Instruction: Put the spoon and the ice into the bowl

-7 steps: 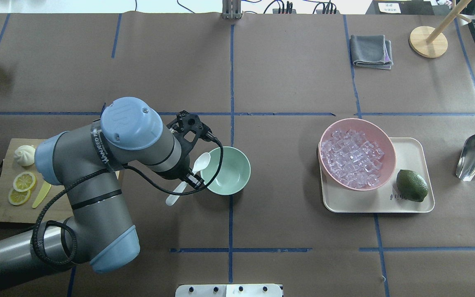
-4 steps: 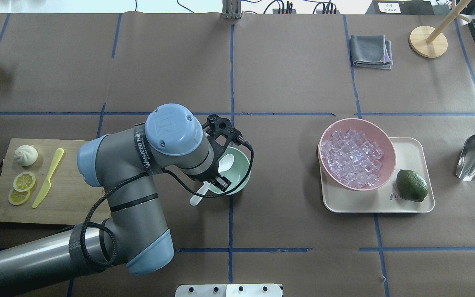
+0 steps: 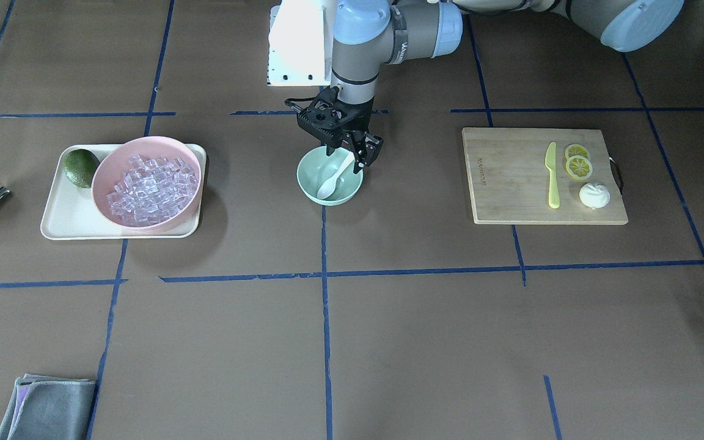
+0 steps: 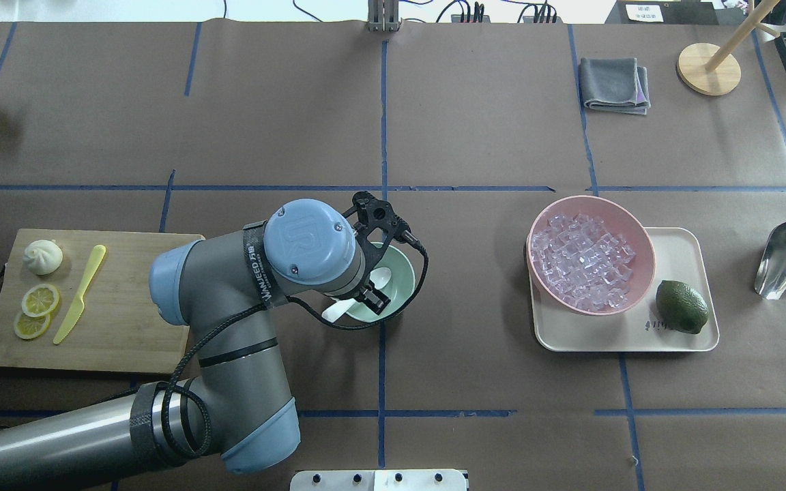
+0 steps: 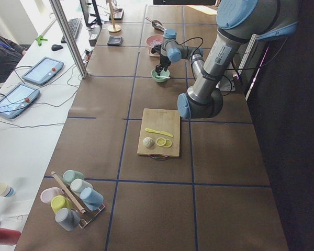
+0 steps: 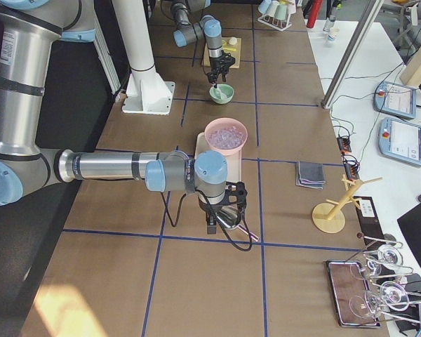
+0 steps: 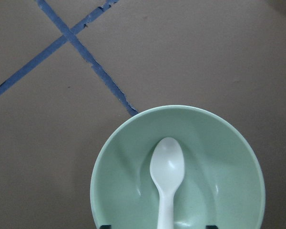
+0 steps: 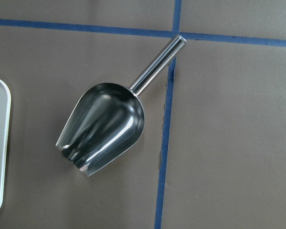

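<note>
The white spoon [image 3: 332, 180] lies in the mint-green bowl [image 3: 309, 183], scoop down on the inside and handle slanting up over the rim. My left gripper [image 3: 349, 153] hovers just above the bowl over the handle. In the left wrist view the spoon [image 7: 167, 167] runs between two widely spread fingertips, so the gripper is open. The ice [image 4: 580, 259] fills the pink bowl [image 4: 645, 273] on the right. My right gripper [image 6: 221, 207] hangs over a metal scoop [image 8: 102, 131]. It is open.
The pink bowl and a dark green avocado [image 4: 681, 307] sit on a cream tray [image 4: 679, 341]. A cutting board [image 4: 127, 327] at the left holds a yellow-green knife [image 4: 79, 293], lemon slices and a bun. A grey cloth [image 4: 615, 83] lies at the far right.
My left arm has moved right with the spoon, from beside the bowl to over it. The spoon's scoop now rests inside the bowl.
</note>
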You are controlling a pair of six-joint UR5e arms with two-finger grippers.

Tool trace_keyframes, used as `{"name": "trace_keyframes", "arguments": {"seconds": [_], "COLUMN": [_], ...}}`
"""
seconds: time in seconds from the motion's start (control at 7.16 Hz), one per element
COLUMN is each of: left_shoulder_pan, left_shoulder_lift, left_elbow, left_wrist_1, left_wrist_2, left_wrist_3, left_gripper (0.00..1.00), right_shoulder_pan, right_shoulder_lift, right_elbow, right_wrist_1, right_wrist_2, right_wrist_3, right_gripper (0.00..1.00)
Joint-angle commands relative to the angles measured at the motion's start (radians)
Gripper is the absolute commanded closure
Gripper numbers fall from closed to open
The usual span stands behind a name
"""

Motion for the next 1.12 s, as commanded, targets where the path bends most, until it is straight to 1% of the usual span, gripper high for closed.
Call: {"name": "trace_keyframes", "arguments": {"seconds": [0.0,0.14,0.28,0.42,0.56,0.7,0.84,0.98], "left_shoulder_pan": [-0.004,-0.051,-0.122,-0.191,-0.241,-0.316,-0.414,-0.512], "left_shoulder_lift": [0.004,0.025,0.079,0.166,0.237,0.322,0.405,0.485], "left_elbow": [-0.03,-0.074,-0.131,-0.203,-0.267,-0.3,-0.32,-0.354], "left_wrist_1": [0.045,0.106,0.14,0.164,0.165,0.164,0.147,0.151], "left_wrist_2": [-0.005,-0.082,-0.185,-0.257,-0.266,-0.287,-0.365,-0.438], "left_wrist_3": [0.005,0.007,0.007,0.007,0.007,0.007,0.011,0.131], "left_gripper": [0.0,0.0,0.0,0.0,0.0,0.0,0.0,0.0], "right_shoulder_pan": [-0.001,-0.001,-0.001,-0.001,-0.003,-0.006,-0.01,-0.016], "right_shoulder_lift": [0.005,0.011,0.008,0.006,0.011,0.012,0.017,0.027], "right_elbow": [0.0,0.003,0.001,0.001,0.003,0.006,0.006,0.006], "right_wrist_1": [0.003,0.016,0.073,0.081,0.078,0.081,0.083,0.083], "right_wrist_2": [-0.003,-0.003,-0.002,0.0,0.0,0.003,0.021,0.053], "right_wrist_3": [-0.003,-0.012,-0.005,-0.003,-0.002,0.0,0.003,0.008], "right_gripper": [0.0,0.0,0.0,0.0,0.0,0.0,0.0,0.0]}}
